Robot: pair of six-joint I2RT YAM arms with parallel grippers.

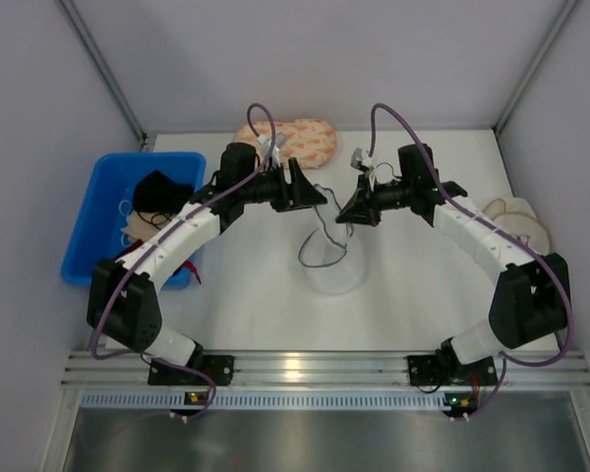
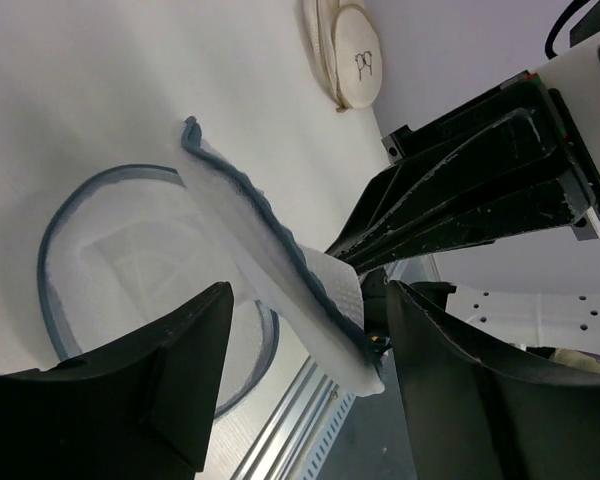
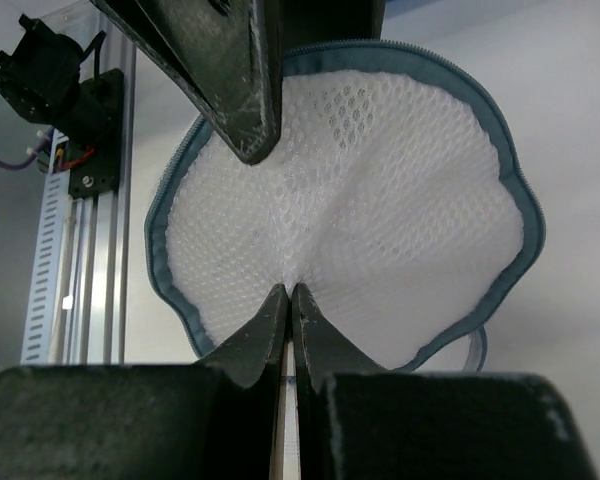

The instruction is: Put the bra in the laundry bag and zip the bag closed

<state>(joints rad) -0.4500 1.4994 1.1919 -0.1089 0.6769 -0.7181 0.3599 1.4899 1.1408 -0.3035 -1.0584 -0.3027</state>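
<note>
The laundry bag is a round white mesh bag with a blue-grey zip rim, standing open at the table's centre. My right gripper is shut on the mesh of its lid and holds the flap up; in the right wrist view the jaws pinch the mesh. My left gripper is open; in the left wrist view the raised lid hangs between its spread fingers, above the bag's base. The black bra lies in the blue bin.
The blue bin stands at the left and also holds some beige cloth. A peach patterned pouch lies at the back centre. A beige round-cupped bra lies at the right, also in the left wrist view.
</note>
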